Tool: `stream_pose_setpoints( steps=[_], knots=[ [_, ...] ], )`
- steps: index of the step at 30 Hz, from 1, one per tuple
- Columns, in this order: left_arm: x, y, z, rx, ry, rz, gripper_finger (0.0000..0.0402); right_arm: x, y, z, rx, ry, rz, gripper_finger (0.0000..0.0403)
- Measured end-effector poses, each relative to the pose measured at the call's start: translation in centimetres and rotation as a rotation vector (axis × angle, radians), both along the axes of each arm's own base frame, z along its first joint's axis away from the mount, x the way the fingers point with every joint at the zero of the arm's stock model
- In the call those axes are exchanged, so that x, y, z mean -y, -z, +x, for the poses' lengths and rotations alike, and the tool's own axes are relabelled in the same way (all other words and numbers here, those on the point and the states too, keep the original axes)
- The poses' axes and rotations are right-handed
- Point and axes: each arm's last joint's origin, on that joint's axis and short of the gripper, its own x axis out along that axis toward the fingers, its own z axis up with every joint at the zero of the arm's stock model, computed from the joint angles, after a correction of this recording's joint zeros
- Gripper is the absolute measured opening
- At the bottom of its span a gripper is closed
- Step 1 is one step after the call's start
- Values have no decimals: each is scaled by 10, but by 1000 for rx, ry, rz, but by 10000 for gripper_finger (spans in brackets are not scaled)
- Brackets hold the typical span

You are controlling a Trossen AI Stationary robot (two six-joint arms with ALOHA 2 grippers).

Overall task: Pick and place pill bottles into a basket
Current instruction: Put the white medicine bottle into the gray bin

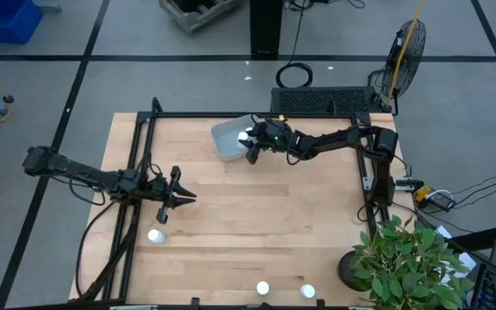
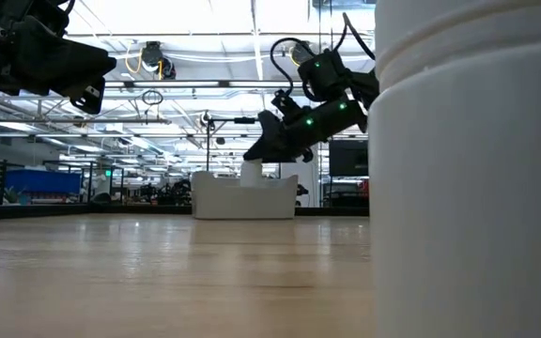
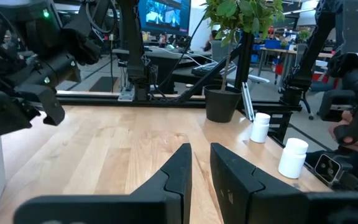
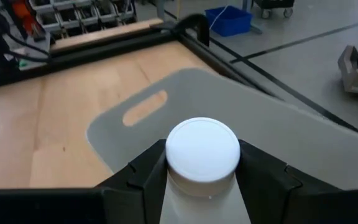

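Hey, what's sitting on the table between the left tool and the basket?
Nothing: in the high view only bare wood lies between the left tool and the basket. The right tool holds a pill bottle over the basket.

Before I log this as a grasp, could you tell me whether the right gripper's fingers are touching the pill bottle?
Touching. The right wrist view shows the right gripper with a finger pressed against each side of the pill bottle.

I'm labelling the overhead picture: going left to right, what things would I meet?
Left gripper, shut → basket → right gripper holding a pill bottle → potted plant.
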Motion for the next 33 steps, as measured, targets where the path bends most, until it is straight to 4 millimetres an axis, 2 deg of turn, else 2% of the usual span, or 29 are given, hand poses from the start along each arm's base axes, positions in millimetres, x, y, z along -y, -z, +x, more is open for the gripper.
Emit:
stream_pose_setpoints(
  steps=[12, 16, 19, 23, 33],
  knots=[
    [0, 0, 0, 0, 0, 0, 62, 3, -24, 16, 56, -40, 18, 155],
    [0, 0, 0, 0, 0, 0, 62, 3, -18, 29, 38, -49, 23, 153],
    [0, 0, 0, 0, 0, 0, 62, 10, -9, 44, 14, -46, 41, 158],
    [0, 0, 0, 0, 0, 0, 62, 20, 6, 50, -34, -21, 70, 158],
    [0, 0, 0, 0, 0, 0, 62, 25, 7, 49, -45, 18, 66, 161]
  ],
)
